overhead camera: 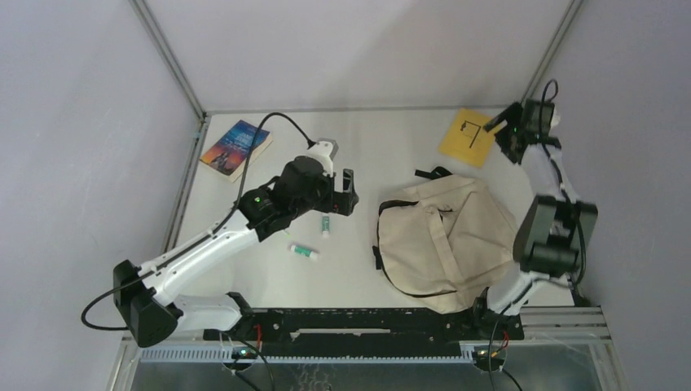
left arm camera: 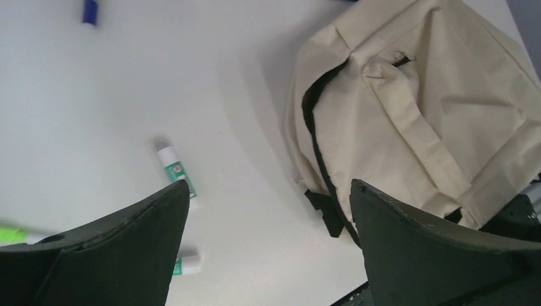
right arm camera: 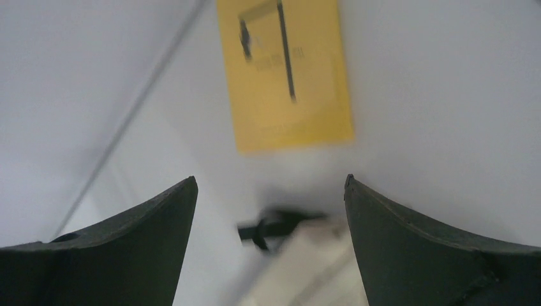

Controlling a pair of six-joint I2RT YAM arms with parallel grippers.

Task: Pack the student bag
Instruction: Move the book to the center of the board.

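Top external: glue sticks nr left pincer, booklet behind student bag.

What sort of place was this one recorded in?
Probably a robot lab test cell, not a real classroom: a bare white table boxed in by plain grey panels on metal framing, with staged props: student bag, blue book, yellow book.

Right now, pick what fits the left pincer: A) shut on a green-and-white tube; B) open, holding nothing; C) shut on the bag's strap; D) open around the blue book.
B: the left pincer stands wide open with nothing gripped; a green-and-white tube lies loose on the table, and the student bag lies apart from it.
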